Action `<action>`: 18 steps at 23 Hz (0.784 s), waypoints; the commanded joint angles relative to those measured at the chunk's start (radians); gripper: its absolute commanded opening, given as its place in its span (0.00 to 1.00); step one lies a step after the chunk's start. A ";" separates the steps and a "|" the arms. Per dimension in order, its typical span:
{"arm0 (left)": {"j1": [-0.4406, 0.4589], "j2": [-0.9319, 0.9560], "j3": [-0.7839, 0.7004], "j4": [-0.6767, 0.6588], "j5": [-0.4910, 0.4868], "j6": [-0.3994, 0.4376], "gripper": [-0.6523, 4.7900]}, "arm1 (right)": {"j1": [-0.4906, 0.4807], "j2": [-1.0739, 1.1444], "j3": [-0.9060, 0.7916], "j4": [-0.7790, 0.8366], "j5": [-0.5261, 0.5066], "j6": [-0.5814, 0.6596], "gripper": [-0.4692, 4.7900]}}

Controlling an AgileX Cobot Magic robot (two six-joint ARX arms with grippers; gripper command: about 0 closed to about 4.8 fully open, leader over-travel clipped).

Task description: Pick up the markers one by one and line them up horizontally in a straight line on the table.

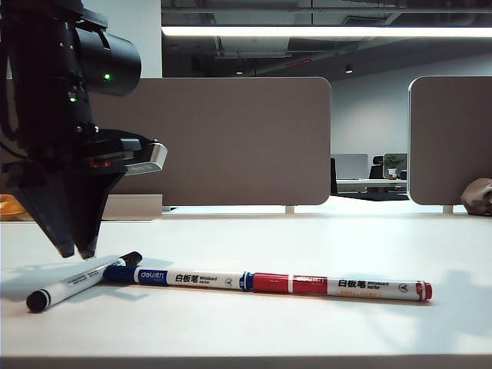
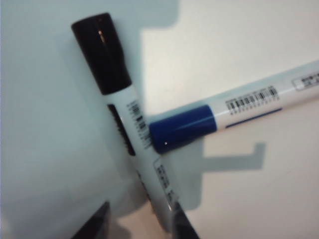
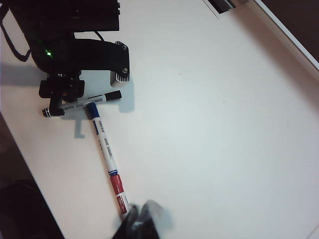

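Left pincer (image 1: 75,254) poised over the black pen (image 1: 81,280), jaws apart; right pincer (image 3: 141,215) clenched and empty

The left pincer points down with its tips just above the black pen's barrel, gripping nothing; that pen lies slanted on the white counter (image 1: 323,238) directly below it. Just beside the tips, the blue pen (image 1: 178,277) has its cap end against the black pen's barrel, crossing it at an angle. Farther out from the left pincer, the red pen (image 1: 342,287) continues from the blue one end to end, the two forming one straight row. The right pincer hangs high above the counter, well apart from the left pincer, its jaws pressed together on nothing
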 commanded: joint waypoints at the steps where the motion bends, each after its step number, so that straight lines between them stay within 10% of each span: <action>1: 0.000 -0.003 0.003 -0.005 0.032 -0.024 0.41 | 0.000 -0.004 0.003 0.010 -0.006 0.006 0.09; 18: -0.001 0.018 0.003 0.025 0.039 -0.067 0.41 | 0.001 -0.005 0.004 0.009 -0.025 0.036 0.09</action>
